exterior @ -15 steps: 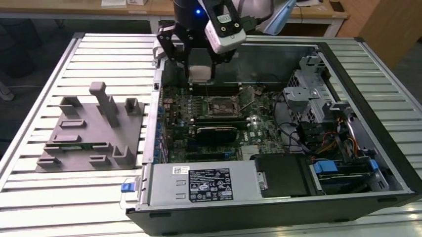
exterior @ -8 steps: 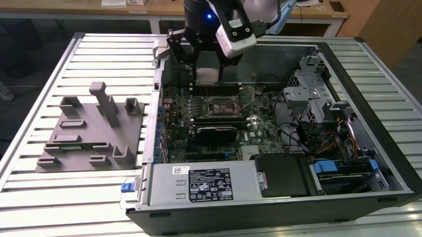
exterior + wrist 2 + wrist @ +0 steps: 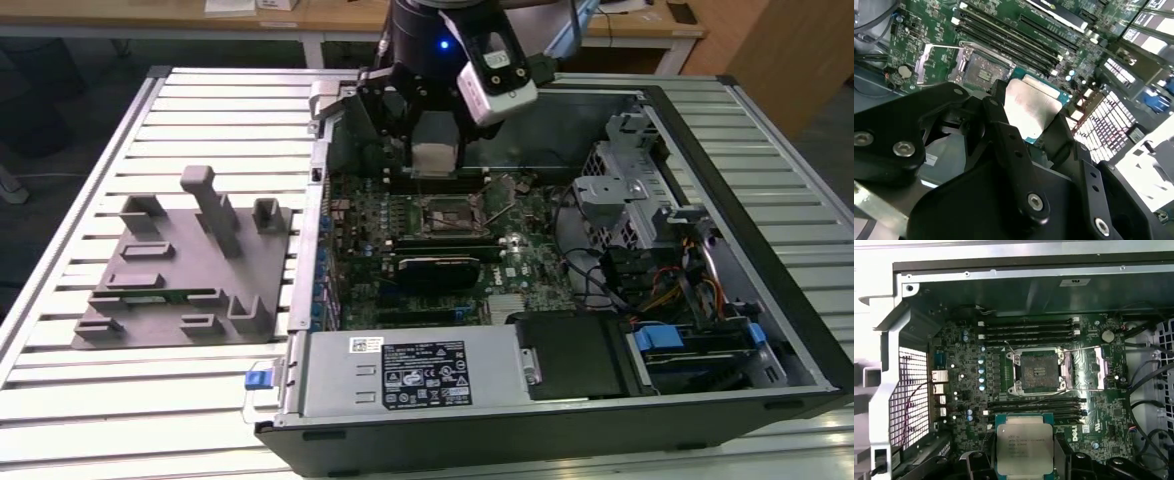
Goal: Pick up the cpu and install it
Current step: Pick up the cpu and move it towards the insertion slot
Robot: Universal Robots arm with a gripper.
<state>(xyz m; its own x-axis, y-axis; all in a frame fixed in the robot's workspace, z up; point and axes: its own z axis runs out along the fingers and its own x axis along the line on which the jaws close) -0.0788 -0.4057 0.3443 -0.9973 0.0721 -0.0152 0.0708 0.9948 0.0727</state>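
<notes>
Gripper (image 3: 1030,127) has the cpu (image 3: 1024,446) pinched between its jaws. It hangs over the motherboard (image 3: 964,370), near the socket (image 3: 1039,371).

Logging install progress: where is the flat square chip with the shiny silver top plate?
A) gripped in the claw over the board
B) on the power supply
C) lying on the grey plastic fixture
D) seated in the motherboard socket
A: in the first wrist view the silver-topped square cpu is clamped in the black claw, while the dark metal-framed socket lies open and empty.
</notes>
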